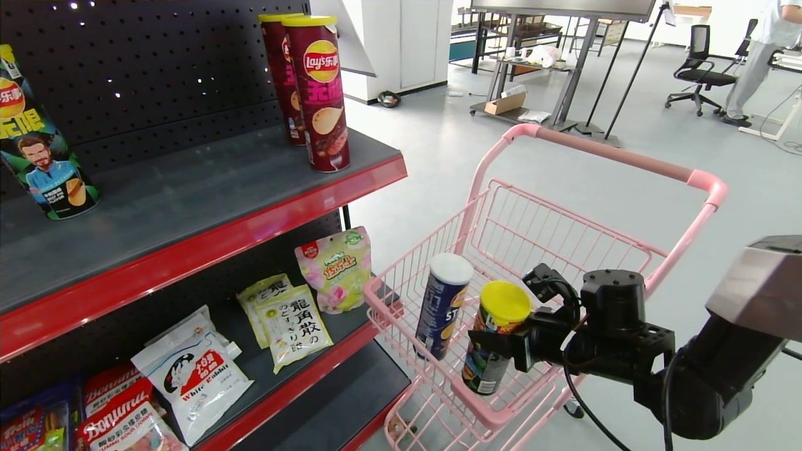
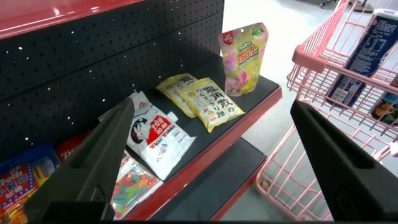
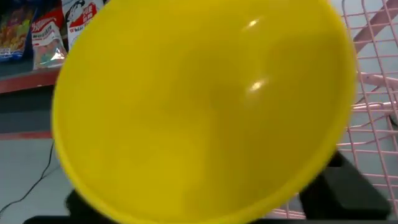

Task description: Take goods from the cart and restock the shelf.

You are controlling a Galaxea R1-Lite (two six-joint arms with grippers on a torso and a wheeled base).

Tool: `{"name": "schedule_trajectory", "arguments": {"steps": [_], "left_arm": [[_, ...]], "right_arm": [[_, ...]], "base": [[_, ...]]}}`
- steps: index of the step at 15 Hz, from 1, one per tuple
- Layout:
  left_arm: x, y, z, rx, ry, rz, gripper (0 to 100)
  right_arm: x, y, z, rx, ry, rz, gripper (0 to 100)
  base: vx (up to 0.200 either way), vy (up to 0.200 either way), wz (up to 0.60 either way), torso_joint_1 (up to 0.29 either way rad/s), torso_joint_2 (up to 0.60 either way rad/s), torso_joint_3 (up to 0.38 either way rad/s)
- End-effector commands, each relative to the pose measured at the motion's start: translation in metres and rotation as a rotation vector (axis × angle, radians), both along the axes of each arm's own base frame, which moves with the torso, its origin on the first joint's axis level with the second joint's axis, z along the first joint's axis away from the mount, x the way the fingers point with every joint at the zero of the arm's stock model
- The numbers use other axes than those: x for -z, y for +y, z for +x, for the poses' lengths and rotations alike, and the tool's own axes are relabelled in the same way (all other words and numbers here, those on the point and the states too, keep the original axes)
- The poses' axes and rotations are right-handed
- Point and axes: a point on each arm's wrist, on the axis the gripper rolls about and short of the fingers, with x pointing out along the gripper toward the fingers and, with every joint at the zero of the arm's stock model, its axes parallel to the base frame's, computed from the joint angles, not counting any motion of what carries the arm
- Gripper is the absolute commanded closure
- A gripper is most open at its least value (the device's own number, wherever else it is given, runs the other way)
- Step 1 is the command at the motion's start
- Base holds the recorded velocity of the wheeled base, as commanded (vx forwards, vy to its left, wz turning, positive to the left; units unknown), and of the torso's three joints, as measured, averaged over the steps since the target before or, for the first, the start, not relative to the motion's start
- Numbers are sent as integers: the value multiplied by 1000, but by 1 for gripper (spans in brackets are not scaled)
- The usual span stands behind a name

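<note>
Can (image 1: 484, 373) with the yellow lid, tilted in the cart (image 1: 626, 163) by a blue can (image 1: 442, 307), is clasped below its lid by the right gripper (image 1: 495, 346); it is judged light, stiff, smooth and crushable, so a moderate squeeze is advised.

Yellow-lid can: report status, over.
Left gripper open, by lower shelf. Right gripper shut on yellow-lid can, tilted inside cart. Blue can close beside it.

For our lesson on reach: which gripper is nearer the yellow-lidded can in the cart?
Right. The right gripper has its fingers round the yellow-lidded can in the pink cart; the left gripper hangs open by the lower shelf, facing snack bags.
</note>
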Motion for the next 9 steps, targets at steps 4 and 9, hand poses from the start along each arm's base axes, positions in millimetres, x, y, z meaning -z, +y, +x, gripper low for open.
{"name": "schedule_trajectory", "arguments": {"steps": [4, 9], "left_arm": [[0, 0, 0, 1, 0, 0, 0], [0, 0, 0, 1, 0, 0, 0]], "right_arm": [[8, 1, 4, 12, -22, 3, 100], [-73, -11, -21, 108, -239, 47, 100]], "base": [[0, 0, 0, 0, 0, 0], [0, 0, 0, 0, 0, 0]]}}
